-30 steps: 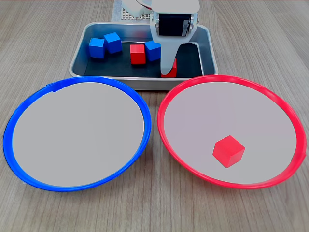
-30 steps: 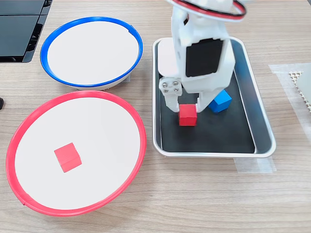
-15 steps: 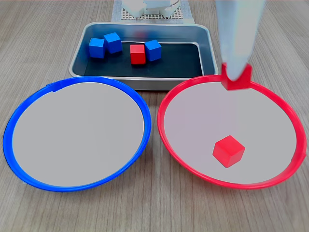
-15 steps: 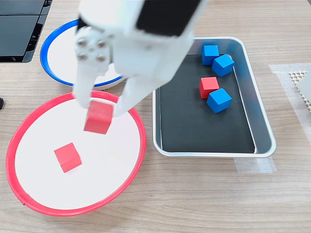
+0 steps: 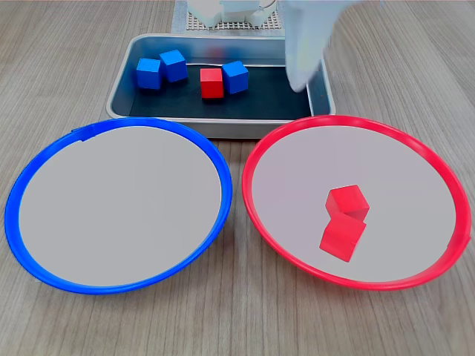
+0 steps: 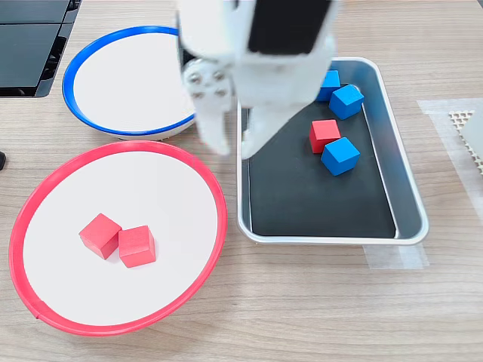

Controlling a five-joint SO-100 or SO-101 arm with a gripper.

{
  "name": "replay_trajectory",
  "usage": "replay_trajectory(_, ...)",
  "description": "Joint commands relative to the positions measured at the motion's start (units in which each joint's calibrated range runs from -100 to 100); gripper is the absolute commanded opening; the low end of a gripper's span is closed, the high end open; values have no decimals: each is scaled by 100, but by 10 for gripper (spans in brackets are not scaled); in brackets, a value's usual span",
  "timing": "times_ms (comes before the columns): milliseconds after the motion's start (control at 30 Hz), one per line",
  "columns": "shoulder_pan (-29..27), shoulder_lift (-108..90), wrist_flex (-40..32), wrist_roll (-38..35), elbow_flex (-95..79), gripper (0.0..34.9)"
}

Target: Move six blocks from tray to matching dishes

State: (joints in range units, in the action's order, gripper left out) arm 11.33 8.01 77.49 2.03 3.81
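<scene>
Two dishes face you in the first exterior view: the blue-rimmed dish [image 5: 119,204] on the left holds nothing, and the red-rimmed dish [image 5: 358,200] on the right holds two red blocks [image 5: 344,222] touching each other. Beyond them, the tray [image 5: 219,122] carries three blue blocks [image 5: 173,65] and one red block [image 5: 211,83]. Your gripper [image 6: 232,143] hangs with fingers apart, empty, over the tray's edge in the second exterior view.

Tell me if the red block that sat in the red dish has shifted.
Yes. The first red block slid toward the red dish's left rim in the second exterior view.
</scene>
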Motion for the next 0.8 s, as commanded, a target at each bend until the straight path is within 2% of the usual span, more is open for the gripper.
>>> replay_trajectory(0, -563, -1505, 873, -464, -1742, 2)
replay_trajectory(67, -865, -1966, 988, -830, -2607, 2)
replay_trajectory(100, -1119, -2256, 997, -1133, -3235, 24)
replay_trajectory(267, -1439, -2665, 675, -1617, -4209, 170)
replay_trajectory(300, -1429, -2673, 559, -1661, -4318, 182)
replay_trajectory(400, -1392, -2631, 378, -1695, -4473, 191)
replay_trajectory(767, -1194, -2256, -588, -1802, -5001, 182)
